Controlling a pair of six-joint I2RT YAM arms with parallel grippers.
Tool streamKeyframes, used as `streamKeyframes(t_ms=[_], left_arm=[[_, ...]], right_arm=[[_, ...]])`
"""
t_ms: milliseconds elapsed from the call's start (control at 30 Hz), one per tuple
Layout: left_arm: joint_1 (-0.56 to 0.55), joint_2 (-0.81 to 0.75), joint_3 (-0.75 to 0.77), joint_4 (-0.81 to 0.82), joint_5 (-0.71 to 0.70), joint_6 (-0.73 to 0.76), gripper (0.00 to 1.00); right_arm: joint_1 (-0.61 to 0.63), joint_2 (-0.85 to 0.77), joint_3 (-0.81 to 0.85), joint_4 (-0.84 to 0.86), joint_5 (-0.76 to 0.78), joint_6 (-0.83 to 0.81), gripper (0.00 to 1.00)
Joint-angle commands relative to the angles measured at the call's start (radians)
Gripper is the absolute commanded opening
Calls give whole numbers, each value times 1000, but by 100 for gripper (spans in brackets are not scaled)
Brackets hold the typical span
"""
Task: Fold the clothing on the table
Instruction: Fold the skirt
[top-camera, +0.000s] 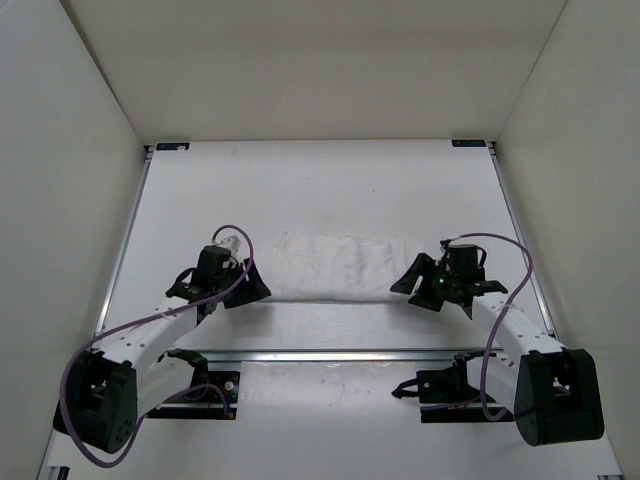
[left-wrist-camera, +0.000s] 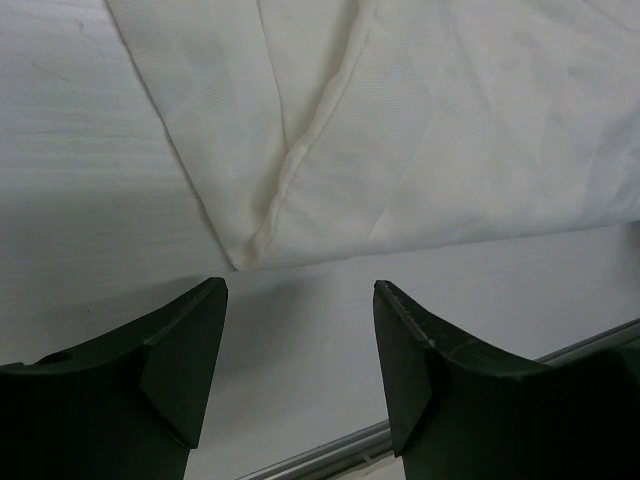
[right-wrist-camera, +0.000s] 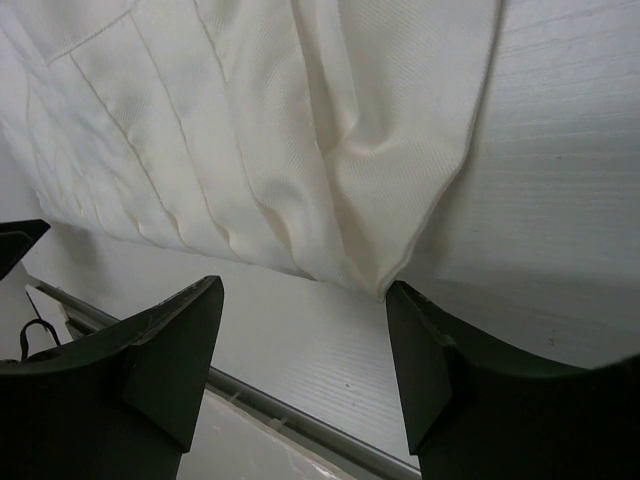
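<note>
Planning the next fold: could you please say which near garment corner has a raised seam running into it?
The garment corner facing the left gripper; the one facing the right gripper shows only creases.

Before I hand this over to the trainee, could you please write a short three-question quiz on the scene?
1. True or false: the left gripper holds the garment.
2. Where does the garment lie? A: bunched in a far corner of the table; B: as a band between the two grippers; C: hanging over the near edge.
3. Is the right gripper open or shut?
Key: 1 false; 2 B; 3 open.
</note>
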Motion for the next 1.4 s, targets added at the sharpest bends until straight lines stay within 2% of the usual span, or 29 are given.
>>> streamKeyframes(t_ms=[0,233,333,533,633,700,733,767,800,867,900,933,967,1133,1233,1300,1367], left_arm=[[-29,20,-14,30,-23,-17,71],[-20,70,-34,90,-61,-26,72],[-10,84,-49,133,-81,-29,69],[-16,138,-62,214,-64,-52,56],[-30,187,-43,244,-40,-48,42],[-33,210,-32,253,-25,-52,27],[-42,221,-37,266,-23,-55,17],[-47,224,-29,270,-17,-55,12],[-56,236,-37,277,-14,-52,1],[-69,245,-28,294,-12,-60,0],[-70,251,-28,297,-8,-68,0],[-78,257,-34,296,-8,-69,0],[-93,261,-31,337,6,-68,0],[-159,288,-32,418,-29,-120,0],[-178,329,-34,461,-38,-131,0],[-175,362,-28,490,-28,-126,0],[-171,388,-16,500,-23,-109,0]], right_arm=[[-5,11,-8,61,-1,7,64],[-19,22,-37,92,2,7,64],[-24,34,-47,113,-4,5,64],[-16,92,-54,155,16,-5,59],[-24,102,-54,179,54,1,54],[-36,99,-61,173,97,5,49],[-45,100,-57,164,126,4,40],[-54,92,-57,164,135,-1,30],[-67,89,-58,164,157,-8,25],[-83,86,-49,155,168,-10,11],[-96,86,-41,144,174,-16,10],[-97,77,-40,133,177,-13,3],[-100,68,-25,124,186,-21,0],[-73,54,136,-21,276,-126,0],[80,138,346,-202,433,-267,0],[172,198,475,-291,451,-306,0],[221,232,535,-318,448,-318,0]])
